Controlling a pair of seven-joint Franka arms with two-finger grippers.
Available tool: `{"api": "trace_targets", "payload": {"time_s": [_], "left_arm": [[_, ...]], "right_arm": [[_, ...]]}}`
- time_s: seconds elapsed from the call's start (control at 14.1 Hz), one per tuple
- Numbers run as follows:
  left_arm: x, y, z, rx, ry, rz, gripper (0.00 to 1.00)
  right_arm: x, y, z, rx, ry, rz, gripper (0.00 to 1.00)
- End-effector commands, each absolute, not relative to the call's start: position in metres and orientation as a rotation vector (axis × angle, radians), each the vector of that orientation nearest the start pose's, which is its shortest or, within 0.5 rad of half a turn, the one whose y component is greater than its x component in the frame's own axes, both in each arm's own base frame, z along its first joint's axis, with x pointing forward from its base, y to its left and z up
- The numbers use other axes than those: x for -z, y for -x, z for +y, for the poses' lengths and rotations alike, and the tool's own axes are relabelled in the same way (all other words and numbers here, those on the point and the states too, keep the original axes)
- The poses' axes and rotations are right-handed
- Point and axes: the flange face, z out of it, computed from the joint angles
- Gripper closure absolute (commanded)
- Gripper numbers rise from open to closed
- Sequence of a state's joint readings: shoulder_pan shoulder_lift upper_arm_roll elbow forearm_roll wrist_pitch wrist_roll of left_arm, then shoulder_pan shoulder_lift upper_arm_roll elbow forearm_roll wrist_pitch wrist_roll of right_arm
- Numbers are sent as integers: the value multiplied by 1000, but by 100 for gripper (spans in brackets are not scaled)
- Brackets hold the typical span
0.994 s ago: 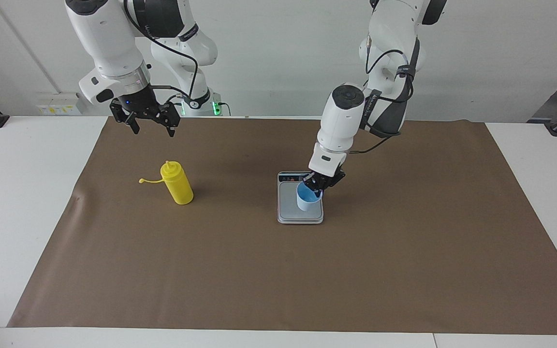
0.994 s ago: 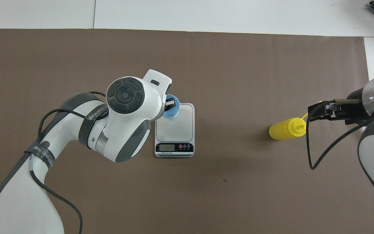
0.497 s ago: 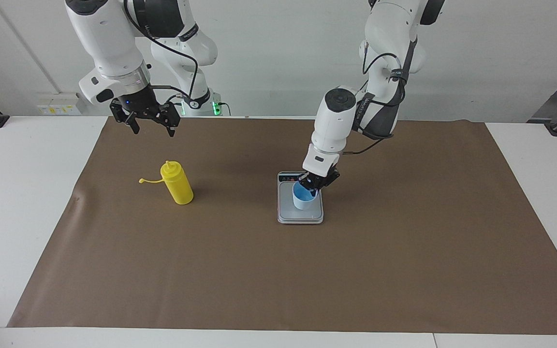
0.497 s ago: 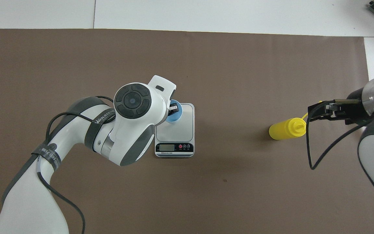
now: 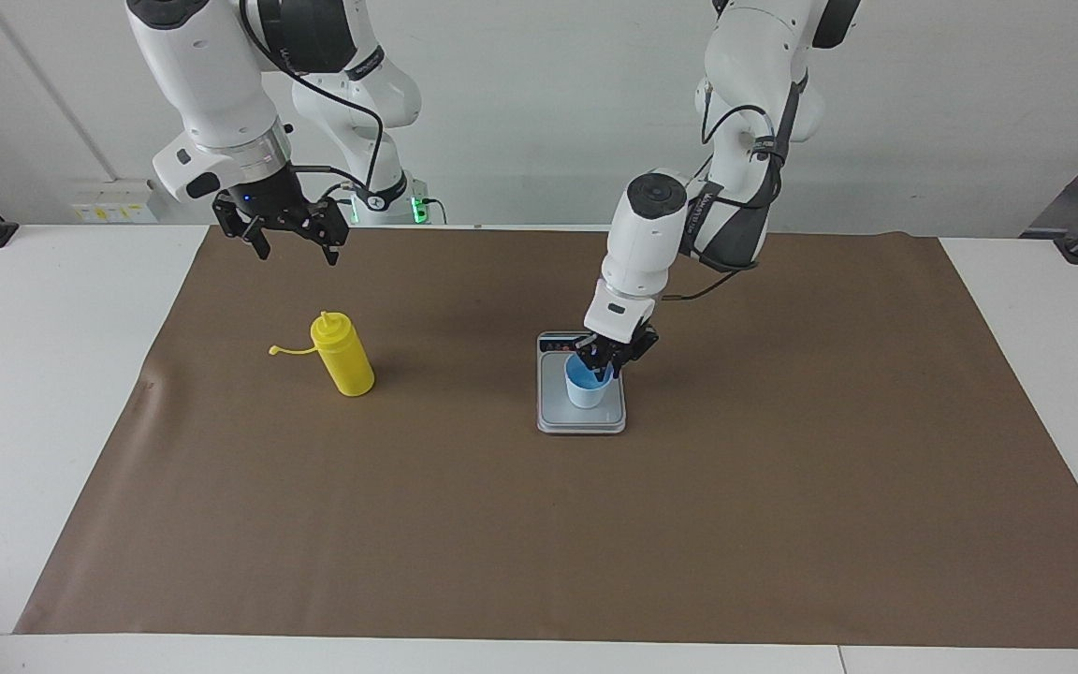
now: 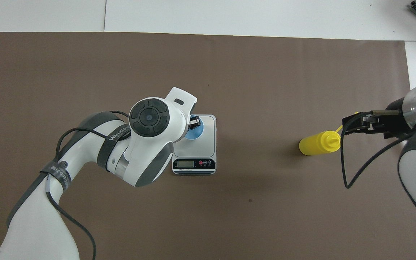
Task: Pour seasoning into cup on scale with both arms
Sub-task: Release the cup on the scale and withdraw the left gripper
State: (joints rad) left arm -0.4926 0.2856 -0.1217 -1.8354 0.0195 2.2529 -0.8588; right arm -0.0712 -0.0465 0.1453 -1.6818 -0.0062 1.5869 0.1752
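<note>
The light-blue cup (image 5: 588,388) stands upright on the silver-grey scale (image 5: 558,412), whose display strip is at the edge nearer the robots. My left gripper (image 5: 606,361) is opening at the cup's rim, one finger inside and one outside. In the overhead view my left arm hides most of the cup (image 6: 195,133) on the scale (image 6: 206,142). The yellow seasoning bottle (image 5: 342,356) stands toward the right arm's end, its cap strap hanging out sideways. My right gripper (image 5: 294,245) is open and empty, up in the air over the mat beside the bottle (image 6: 318,143).
A brown mat (image 5: 539,524) covers most of the white table (image 5: 1044,309). Only the scale, the cup and the bottle are on it. The right gripper (image 6: 354,124) shows at the overhead view's edge, just by the bottle's nozzle.
My left gripper has carried the cup from the scale's edge toward its middle and set it lower on the platform. The right arm and the bottle have not moved.
</note>
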Motion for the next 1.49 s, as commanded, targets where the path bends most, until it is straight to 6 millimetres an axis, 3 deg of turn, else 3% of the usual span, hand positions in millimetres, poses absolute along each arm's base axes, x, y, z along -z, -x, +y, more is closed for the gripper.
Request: {"api": "trace_targets", "payload": {"time_s": [0.0,0.14,0.28,0.43,0.78,0.99,1.42], "left_arm": [[-392,-520,-361,175,3202,-393,0],[-400,-527,-353,161,3184,-406,0],[-435,-538,-336,200,3145,-373,0],[-466,-546,-303,220,3141,-308,0],[-509,-558,-219,184,3115,-181,0],[-529,-558,-170,131,3142,-89,0],[-528,-560,-107,4,3118,180,0]], "right_arm": [[-601,-531,40,-78,3151,190,0],[-601,-532,39,-76,3151,192,0],[-601,-532,39,-76,3151,192,0],[-601,-532,39,-76,3151,192,0],[-601,-532,40,-76,3151,190,0],[-601,-532,39,-76,3151,192,0],[-601,-532,39,-76,3151,192,0]]}}
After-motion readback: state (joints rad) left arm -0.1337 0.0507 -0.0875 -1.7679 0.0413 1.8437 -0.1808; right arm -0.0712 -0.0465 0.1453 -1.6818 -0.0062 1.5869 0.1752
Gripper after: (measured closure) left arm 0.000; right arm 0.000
